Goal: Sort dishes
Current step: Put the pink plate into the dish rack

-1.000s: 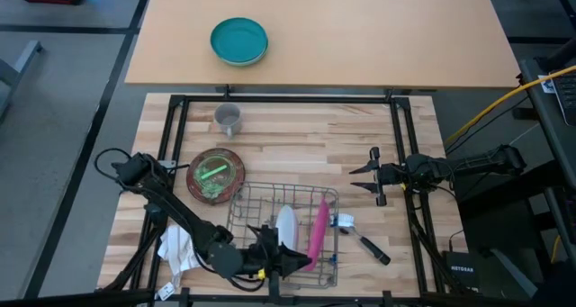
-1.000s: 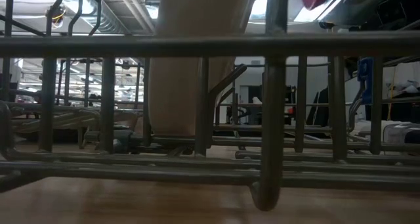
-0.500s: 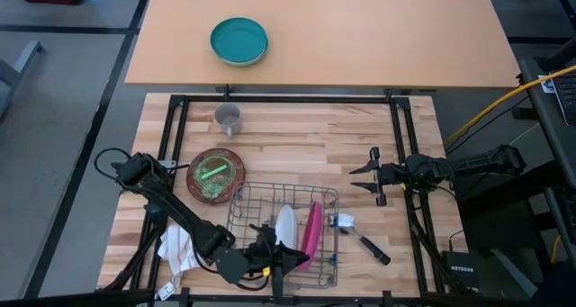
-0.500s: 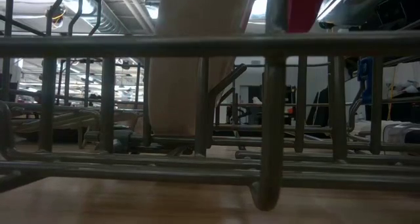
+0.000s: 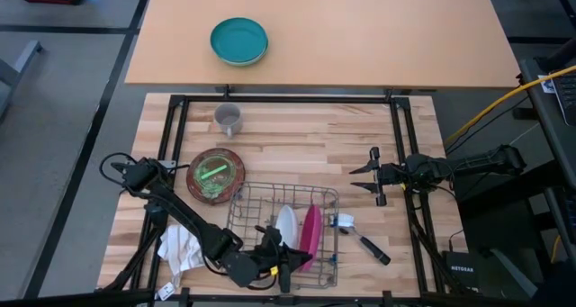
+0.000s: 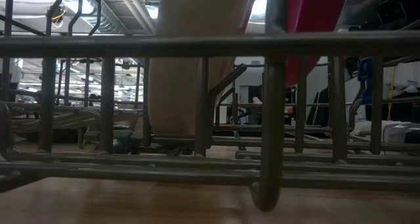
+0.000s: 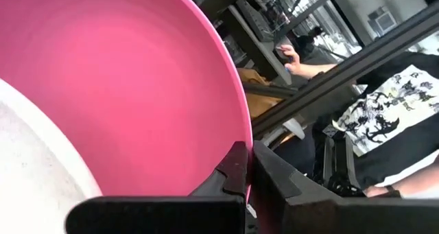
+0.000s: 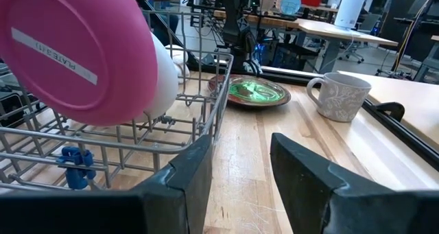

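Note:
A wire dish rack (image 5: 243, 208) stands near the table's front edge. A white plate (image 5: 285, 224) stands on edge in it. My left gripper (image 5: 286, 255) is at the rack's near side, shut on the magenta-pink plate (image 5: 310, 233), which stands on edge just right of the white one; the right wrist view shows its underside (image 8: 75, 52). A pale green plate (image 5: 212, 174) lies on the dark red plate (image 5: 232, 159) left of the rack. My right gripper (image 5: 372, 176) is open and empty, right of the rack. My left gripper pinches the pink plate's rim (image 7: 241, 127) between its two fingers (image 7: 233, 167), one on each face. The fingers come from the left. The plate stands on edge, its lower part down inside the rack; whether it rests on the wires I cannot tell.
A small grey mug (image 5: 228, 120) stands behind the stacked plates and a teal bowl (image 5: 238, 41) sits on the far table. A white cloth (image 5: 177, 246) lies left of the rack, a dish brush (image 5: 362, 240) right of it. A person (image 7: 384, 124) stands beyond the table.
My left gripper has lowered the pink plate into the rack. The plate has come down from a slant at the rack's right side to stand close beside the white plate.

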